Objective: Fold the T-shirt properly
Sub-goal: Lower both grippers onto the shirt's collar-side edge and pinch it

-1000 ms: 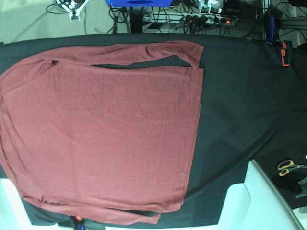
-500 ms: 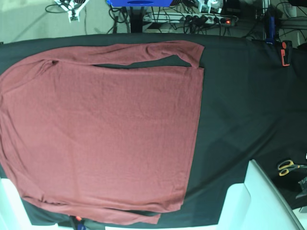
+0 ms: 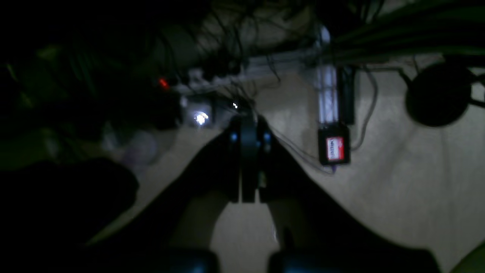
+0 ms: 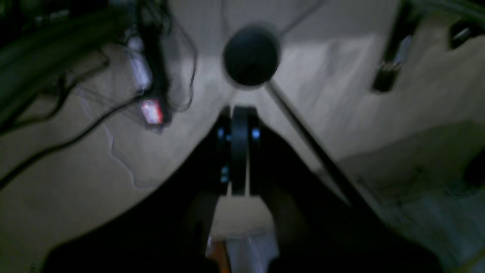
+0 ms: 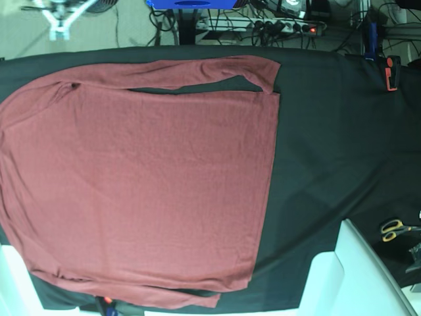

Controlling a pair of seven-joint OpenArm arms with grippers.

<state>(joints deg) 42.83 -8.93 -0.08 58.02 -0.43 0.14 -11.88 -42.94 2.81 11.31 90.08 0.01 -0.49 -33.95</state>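
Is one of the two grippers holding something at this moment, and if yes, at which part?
Nothing is held. The left gripper and the right gripper are both shut on nothing, away from the table. The T-shirt lies flat, untouched.

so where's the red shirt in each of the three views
base: the T-shirt lies flat over the left and middle of the black table cloth.
left wrist: not in it.
right wrist: not in it.
Shared landmark: the light floor strewn with cables, along the base view's top edge and behind both wrist views.
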